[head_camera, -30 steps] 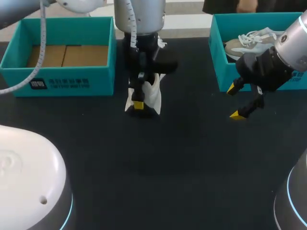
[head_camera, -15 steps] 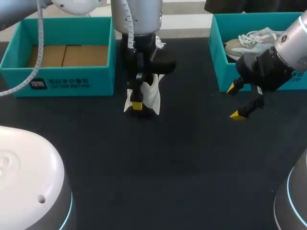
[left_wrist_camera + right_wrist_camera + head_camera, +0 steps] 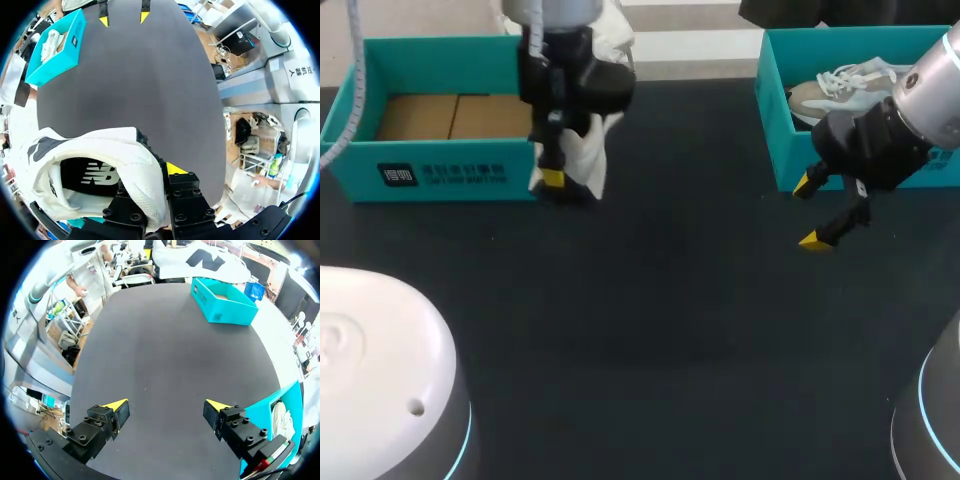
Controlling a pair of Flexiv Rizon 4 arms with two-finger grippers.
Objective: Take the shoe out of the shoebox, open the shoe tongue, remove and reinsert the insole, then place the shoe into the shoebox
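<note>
A white shoe (image 3: 582, 150) with a black lining hangs above the table, just off the front right corner of the left teal shoebox (image 3: 440, 175). My left gripper (image 3: 552, 178) is shut on the shoe's collar wall; in the left wrist view the shoe (image 3: 100, 165) fills the space at the left gripper (image 3: 159, 172), with one finger inside it. That box shows a bare cardboard floor. My right gripper (image 3: 810, 212) stands open and empty in front of the right teal shoebox (image 3: 775, 150), which holds a second pale laced shoe (image 3: 840, 85). From the right gripper (image 3: 167, 409), the white shoe (image 3: 200, 260) shows far ahead.
The black table (image 3: 650, 320) stretches wide between and in front of the two boxes. A white rounded part of my own body (image 3: 380, 380) fills the near left corner. In the right wrist view the left shoebox (image 3: 225, 305) lies far ahead.
My left arm has carried the shoe to the left and farther back, from the table's middle to the left shoebox's corner. The right arm has not moved.
</note>
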